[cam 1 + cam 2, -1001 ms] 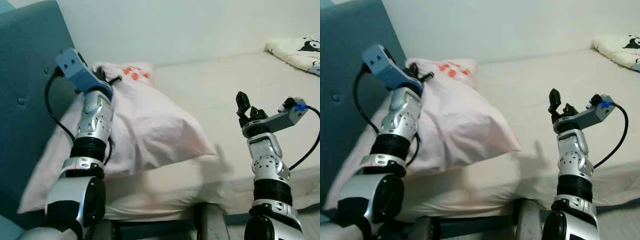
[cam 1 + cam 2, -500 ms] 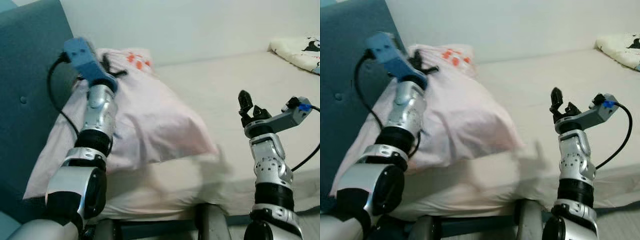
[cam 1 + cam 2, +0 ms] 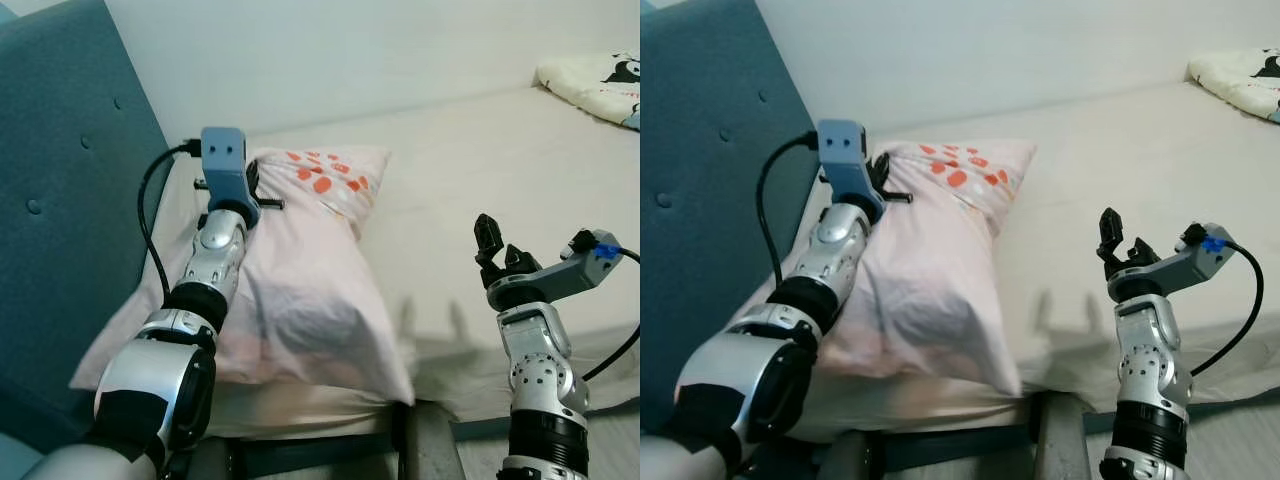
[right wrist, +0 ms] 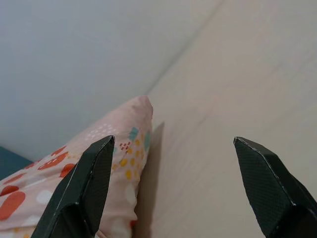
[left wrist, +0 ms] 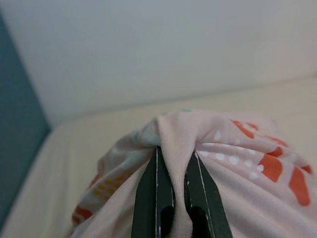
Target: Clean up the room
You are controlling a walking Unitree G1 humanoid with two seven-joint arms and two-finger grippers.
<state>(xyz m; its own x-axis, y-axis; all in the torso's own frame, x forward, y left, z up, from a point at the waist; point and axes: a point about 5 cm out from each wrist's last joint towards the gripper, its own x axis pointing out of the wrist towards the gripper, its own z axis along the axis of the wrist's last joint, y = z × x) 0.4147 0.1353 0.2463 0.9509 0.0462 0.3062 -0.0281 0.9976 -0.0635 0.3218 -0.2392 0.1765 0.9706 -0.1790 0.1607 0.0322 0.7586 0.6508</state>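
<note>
No writing is legible. The left end effector [image 5: 173, 186] pinches a fold of the pink pillow [image 3: 300, 290] on the bed [image 3: 480, 170]; the right end effector [image 4: 183, 183] hovers spread.

The pillow [image 3: 300, 290] was soft matt pink cloth, creased, pinched by the left gripper's [image 5: 173, 171] 2 smooth black plastic fingers, beside a buttoned teal fabric headboard [image 3: 60, 180] and a matt cream sheet [image 3: 470, 170].
</note>
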